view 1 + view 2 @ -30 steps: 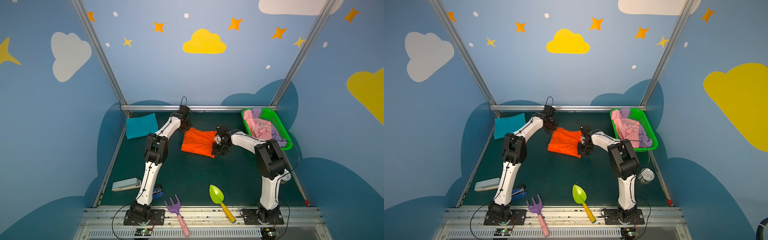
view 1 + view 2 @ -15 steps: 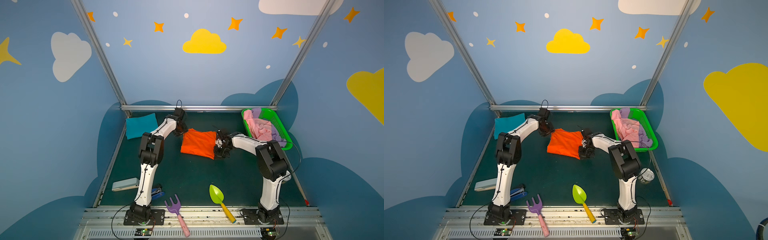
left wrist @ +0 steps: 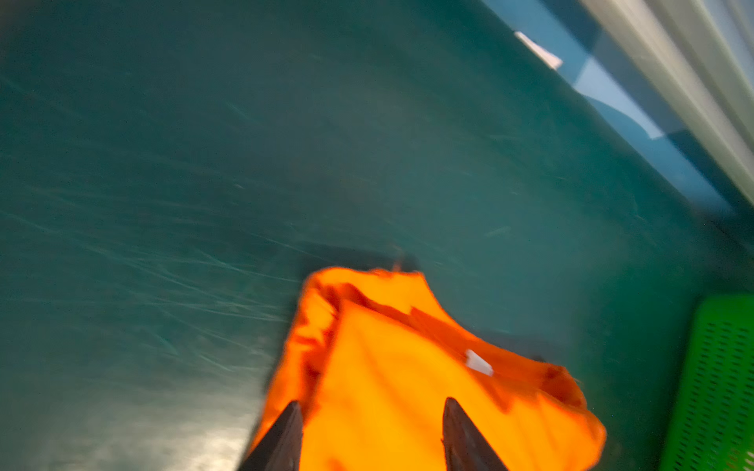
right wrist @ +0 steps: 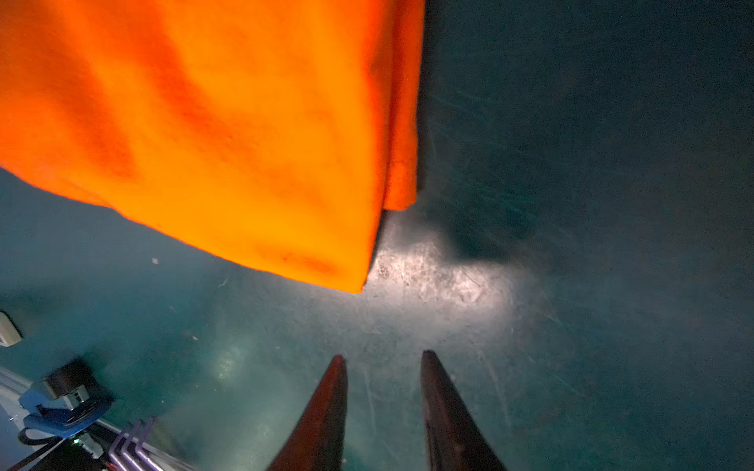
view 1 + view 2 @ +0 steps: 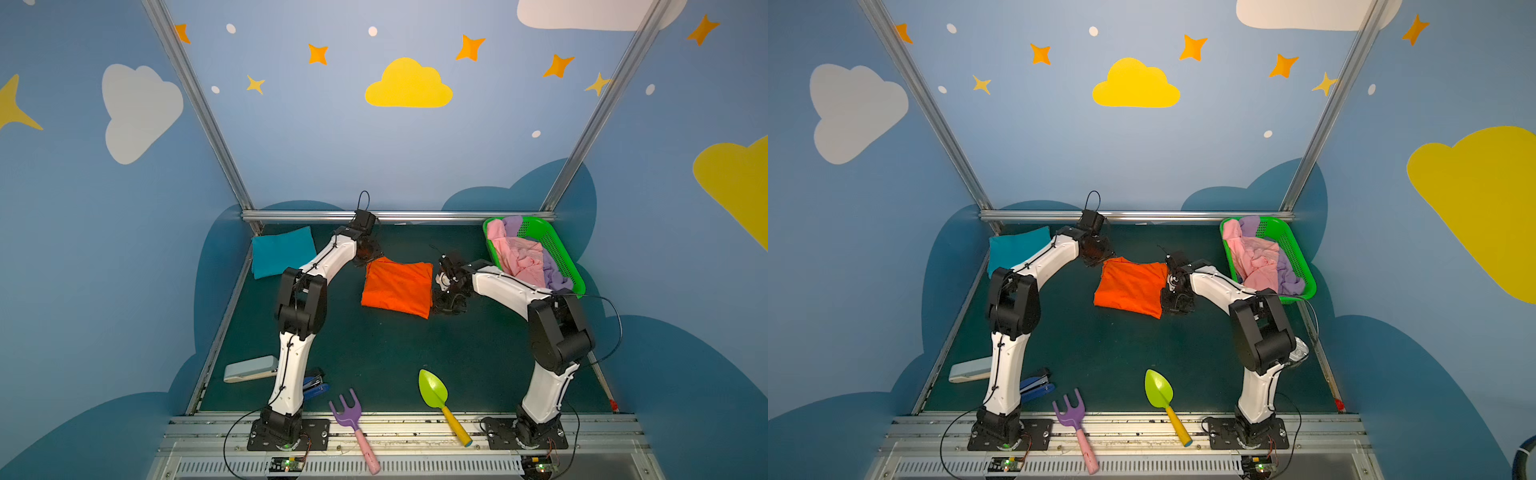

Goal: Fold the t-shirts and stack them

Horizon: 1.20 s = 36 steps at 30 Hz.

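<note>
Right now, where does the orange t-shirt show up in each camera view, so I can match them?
In a top view: orange t-shirt folded, centre of the dark green mat.
In a top view: same spot.
Left wrist: just beyond the left gripper, white neck label showing.
Right wrist: a folded corner ahead of the right gripper, apart from it.
Shared landmark: that mat, in all four.

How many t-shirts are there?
4. The orange shirt lies folded in the middle; the teal shirt sits folded at the back left; the pink shirt and lilac shirt are bunched in the green basket at the back right. More could hide underneath them.
</note>
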Each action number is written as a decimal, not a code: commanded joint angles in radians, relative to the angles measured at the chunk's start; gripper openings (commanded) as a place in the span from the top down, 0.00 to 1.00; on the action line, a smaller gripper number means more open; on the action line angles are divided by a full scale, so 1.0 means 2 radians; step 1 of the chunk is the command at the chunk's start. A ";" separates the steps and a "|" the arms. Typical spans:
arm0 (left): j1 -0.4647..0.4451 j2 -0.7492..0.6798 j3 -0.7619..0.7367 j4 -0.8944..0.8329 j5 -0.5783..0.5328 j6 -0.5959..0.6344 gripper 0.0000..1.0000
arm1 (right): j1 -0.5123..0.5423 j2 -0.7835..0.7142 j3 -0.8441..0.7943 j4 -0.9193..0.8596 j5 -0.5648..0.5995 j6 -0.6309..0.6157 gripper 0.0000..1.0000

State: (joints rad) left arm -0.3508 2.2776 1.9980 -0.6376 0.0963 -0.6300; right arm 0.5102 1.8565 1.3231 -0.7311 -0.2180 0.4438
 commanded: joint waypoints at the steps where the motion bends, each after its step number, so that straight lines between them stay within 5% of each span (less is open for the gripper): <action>1: -0.012 0.047 0.044 -0.025 -0.006 0.012 0.50 | 0.005 -0.006 0.013 0.010 -0.018 0.010 0.68; 5: -0.012 0.099 0.096 -0.055 -0.024 0.014 0.91 | 0.011 -0.004 0.018 0.023 -0.035 0.016 0.67; 7: -0.009 0.112 0.120 -0.065 -0.036 0.017 0.96 | 0.019 -0.001 0.020 0.025 -0.035 0.013 0.67; 15: -0.005 0.095 0.186 -0.094 -0.088 0.036 0.95 | 0.039 0.011 0.010 0.017 -0.022 0.009 0.69; 19: -0.006 0.051 0.159 -0.105 -0.098 0.040 0.53 | 0.039 -0.004 0.010 0.014 -0.008 0.006 0.69; 21: -0.009 0.013 0.109 -0.095 -0.102 0.038 0.48 | 0.040 -0.013 0.011 0.015 -0.002 0.005 0.68; 28: -0.024 -0.160 -0.175 0.025 -0.097 0.005 0.58 | 0.050 -0.015 0.028 0.014 0.008 -0.001 0.68; 36: -0.041 -0.174 -0.298 0.080 -0.048 -0.026 0.63 | 0.057 0.047 0.059 0.044 -0.012 0.004 0.76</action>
State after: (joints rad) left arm -0.4248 1.9102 1.4387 -0.5377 -0.0383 -0.6487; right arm 0.6216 1.9026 1.4242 -0.6662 -0.2268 0.4480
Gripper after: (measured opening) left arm 0.369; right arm 0.246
